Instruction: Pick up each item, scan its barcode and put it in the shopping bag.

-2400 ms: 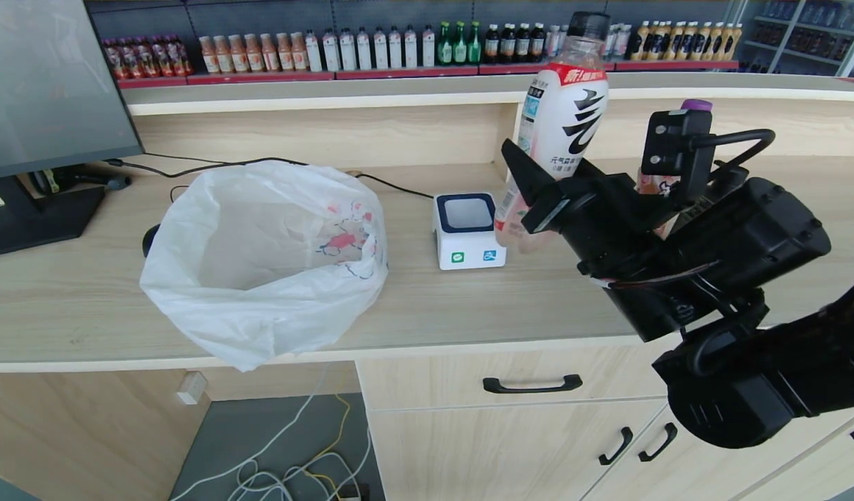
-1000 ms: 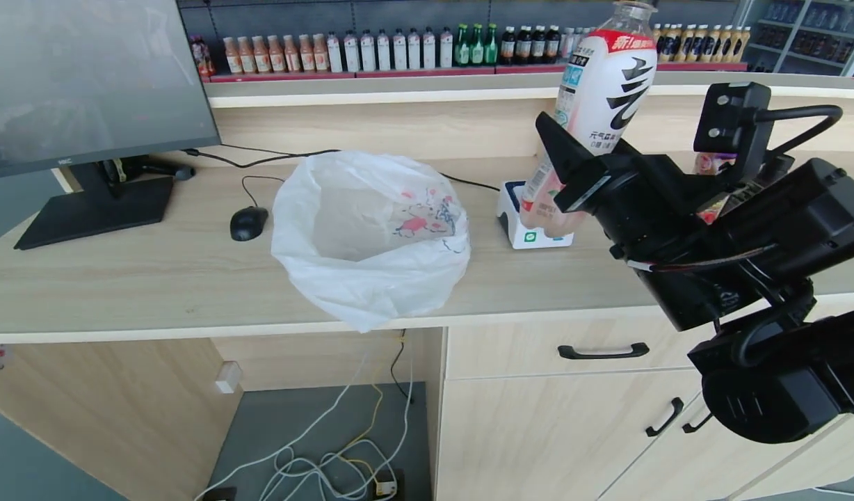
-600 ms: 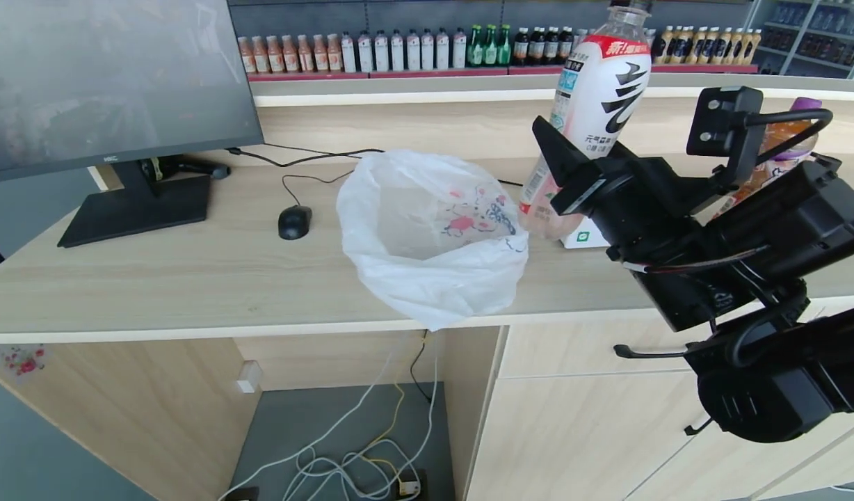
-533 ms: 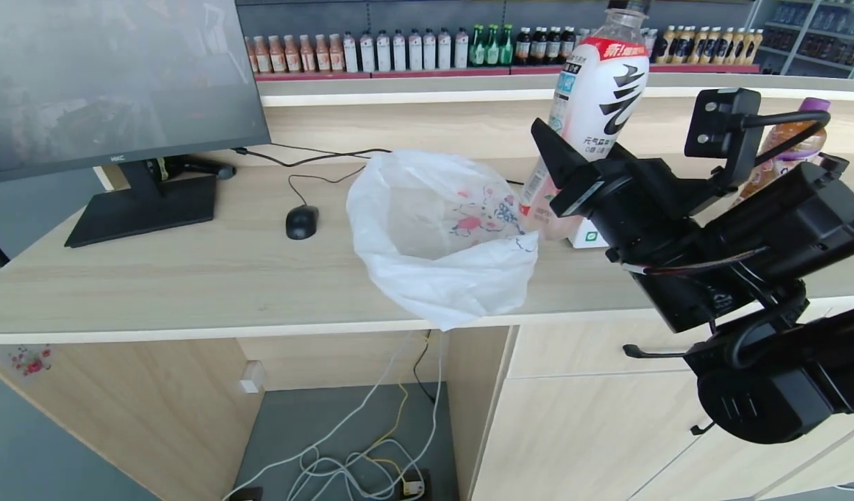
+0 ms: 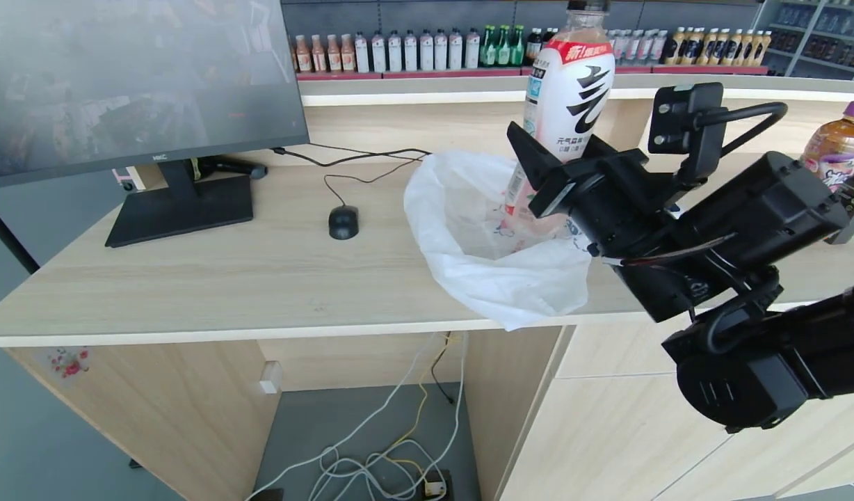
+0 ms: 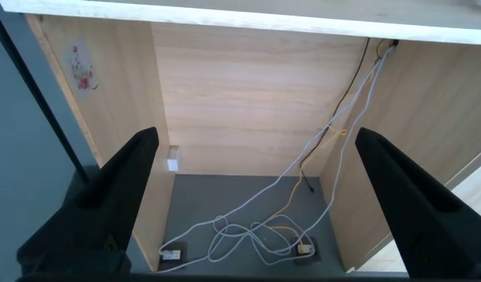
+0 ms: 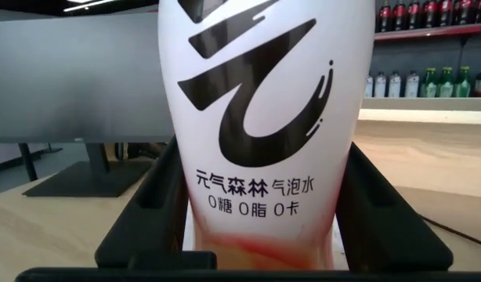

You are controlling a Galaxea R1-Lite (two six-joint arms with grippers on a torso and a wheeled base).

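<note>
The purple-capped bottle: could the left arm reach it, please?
Probably not: the left tool hangs open below the counter, and the right tool, holding a white bottle, blocks the purple-capped bottle.

The bottle [image 5: 567, 104] hangs over the shopping bag [image 5: 510, 285] at the counter's [image 5: 225, 278] front edge; mouse [image 5: 343, 222] leftward, monitor [image 5: 142, 76] at the left rear.

Your right gripper [image 5: 546, 182] has carried the bottle [image 5: 566, 97] it clamps leftward: 2.4 s ago the shopping bag [image 5: 482, 278] lay well off to the gripper's left, and now the bag's open mouth lies beneath the bottle's base. The purple-capped bottle [image 5: 836, 142], then tucked just behind the gripper's wrist, now stands well apart on its right. Your head camera has swung with the move, so the whole counter [image 5: 225, 278] slides rightward across the view.
</note>
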